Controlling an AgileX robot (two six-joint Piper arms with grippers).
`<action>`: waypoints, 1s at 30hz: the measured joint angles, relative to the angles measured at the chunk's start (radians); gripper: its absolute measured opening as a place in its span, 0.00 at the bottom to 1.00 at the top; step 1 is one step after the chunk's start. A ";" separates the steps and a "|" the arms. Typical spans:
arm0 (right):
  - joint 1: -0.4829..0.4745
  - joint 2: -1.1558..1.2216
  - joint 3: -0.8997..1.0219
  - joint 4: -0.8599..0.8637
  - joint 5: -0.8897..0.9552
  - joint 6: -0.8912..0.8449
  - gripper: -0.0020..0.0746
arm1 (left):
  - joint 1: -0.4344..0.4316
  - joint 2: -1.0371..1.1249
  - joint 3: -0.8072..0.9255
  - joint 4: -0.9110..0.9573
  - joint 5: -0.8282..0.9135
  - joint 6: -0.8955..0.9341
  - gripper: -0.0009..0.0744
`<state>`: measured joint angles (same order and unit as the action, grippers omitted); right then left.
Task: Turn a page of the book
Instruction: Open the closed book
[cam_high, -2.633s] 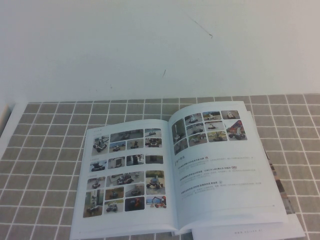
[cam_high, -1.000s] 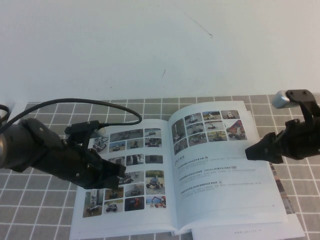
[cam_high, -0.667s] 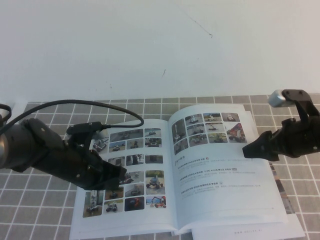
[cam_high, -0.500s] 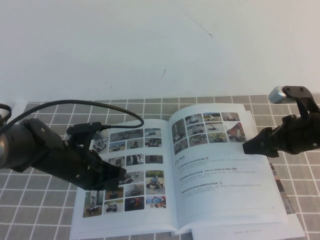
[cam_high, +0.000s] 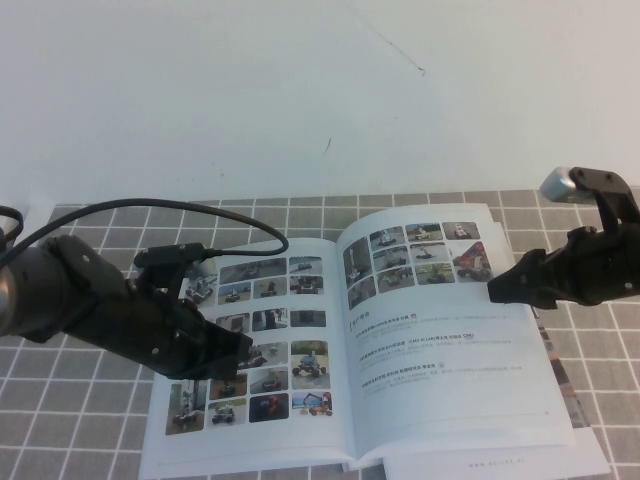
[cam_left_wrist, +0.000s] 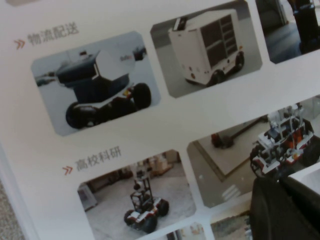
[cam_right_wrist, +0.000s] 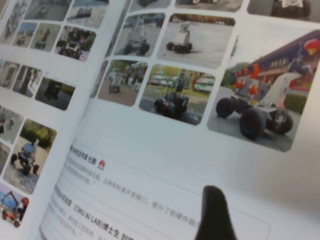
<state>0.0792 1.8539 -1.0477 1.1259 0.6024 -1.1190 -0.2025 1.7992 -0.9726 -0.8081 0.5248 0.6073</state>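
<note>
The book (cam_high: 352, 440) lies open on the tiled mat. The page (cam_high: 450, 350) is its right leaf, with small robot photos above dark text lines; it also shows in the right wrist view (cam_right_wrist: 165, 160). The left leaf (cam_high: 300, 390) is filled with a grid of photos and fills the left wrist view (cam_left_wrist: 150, 125). My left gripper (cam_high: 240, 352) is shut and low over the photo leaf; its fingers (cam_left_wrist: 282, 200) are close to the paper. My right gripper (cam_high: 497, 291) is shut, its tip (cam_right_wrist: 214, 210) over the page's right edge, beside the photos.
The grey tiled mat (cam_high: 100, 250) covers the table up to a white wall (cam_high: 300, 100). A colourful-edged magazine (cam_high: 565, 380) and a white sheet (cam_high: 500, 465) stick out from under the book on the right. The left arm's black cable (cam_high: 200, 208) arcs above the mat.
Both arms have come into view over the book. In the last second my right gripper's tip moved slightly toward the far side along the page's edge. My left gripper stayed put.
</note>
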 joint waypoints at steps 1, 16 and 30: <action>0.000 0.002 0.000 0.000 0.000 0.007 0.61 | 0.000 0.000 0.000 0.000 0.000 0.000 0.01; 0.000 0.067 -0.025 0.063 0.115 0.022 0.61 | 0.000 0.000 0.000 0.000 0.001 0.000 0.01; 0.042 0.057 -0.270 0.096 0.445 0.103 0.61 | 0.000 0.000 0.000 0.000 0.001 0.000 0.01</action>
<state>0.1210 1.9109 -1.3177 1.2218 1.0476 -1.0159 -0.2025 1.7992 -0.9726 -0.8077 0.5256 0.6073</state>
